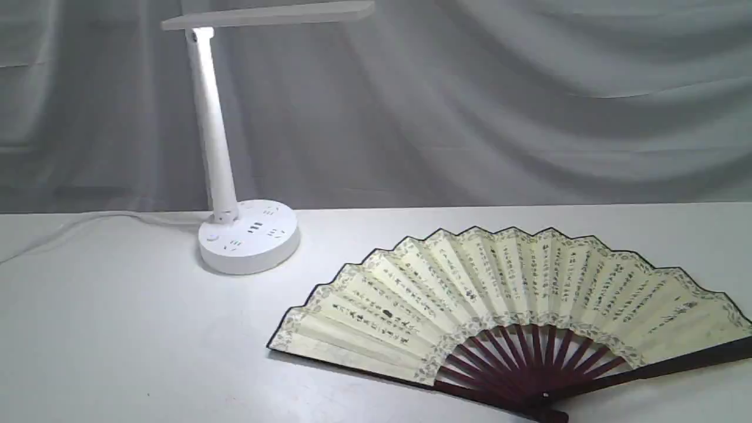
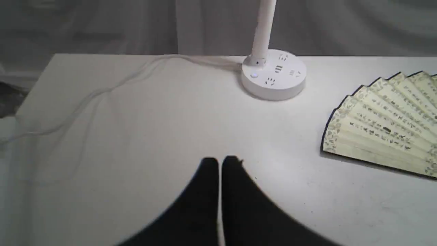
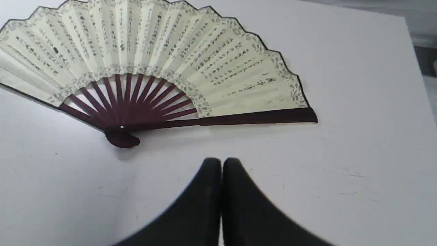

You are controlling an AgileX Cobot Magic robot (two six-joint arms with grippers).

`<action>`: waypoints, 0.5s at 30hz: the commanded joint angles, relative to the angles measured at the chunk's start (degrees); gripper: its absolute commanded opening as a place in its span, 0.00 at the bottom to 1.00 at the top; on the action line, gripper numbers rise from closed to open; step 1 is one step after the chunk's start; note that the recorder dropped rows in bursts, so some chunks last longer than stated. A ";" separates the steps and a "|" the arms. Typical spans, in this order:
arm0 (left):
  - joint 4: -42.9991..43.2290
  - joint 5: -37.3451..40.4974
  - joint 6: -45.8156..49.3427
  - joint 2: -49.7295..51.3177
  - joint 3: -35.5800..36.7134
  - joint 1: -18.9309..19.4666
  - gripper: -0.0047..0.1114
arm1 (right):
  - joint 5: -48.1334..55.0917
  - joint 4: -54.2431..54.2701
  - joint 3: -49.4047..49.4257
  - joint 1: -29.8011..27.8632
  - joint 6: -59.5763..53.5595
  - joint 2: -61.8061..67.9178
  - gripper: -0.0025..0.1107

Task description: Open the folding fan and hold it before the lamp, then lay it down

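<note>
The folding fan (image 1: 505,299) lies spread open and flat on the white table (image 1: 117,329), cream leaf with black script, dark reddish-brown ribs meeting at the pivot near the front edge. It also shows in the right wrist view as the fan (image 3: 153,58) and partly in the left wrist view as the fan (image 2: 385,126). The white lamp (image 1: 217,170) stands at the back left, its light bar lit above; its base (image 2: 273,77) appears in the left wrist view. My left gripper (image 2: 220,162) and right gripper (image 3: 221,162) are both shut, empty, hanging above bare table, apart from the fan. Neither shows in the exterior view.
The lamp's white cable (image 2: 102,92) trails from the base across the table toward its left edge (image 2: 34,92). A grey draped cloth (image 1: 499,100) forms the backdrop. The table's right edge (image 3: 418,75) runs close beyond the fan.
</note>
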 commanded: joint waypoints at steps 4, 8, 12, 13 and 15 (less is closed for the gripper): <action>0.00 6.98 0.05 -11.14 0.18 -0.04 0.04 | 4.13 -2.53 0.15 -0.01 0.06 -11.02 0.02; 0.00 8.04 0.05 -16.45 0.18 -0.04 0.04 | 6.13 -2.65 0.15 -0.01 0.06 -17.32 0.02; 0.84 8.25 0.15 -20.88 0.18 -0.15 0.04 | 10.16 -2.65 0.15 -0.01 0.06 -22.67 0.02; 0.84 8.66 0.15 -21.94 0.18 -0.15 0.04 | 11.28 -2.83 0.15 -0.01 0.06 -24.12 0.02; 0.97 9.33 0.15 -23.91 0.18 -0.15 0.04 | 11.72 -3.66 0.15 -0.01 0.06 -26.89 0.02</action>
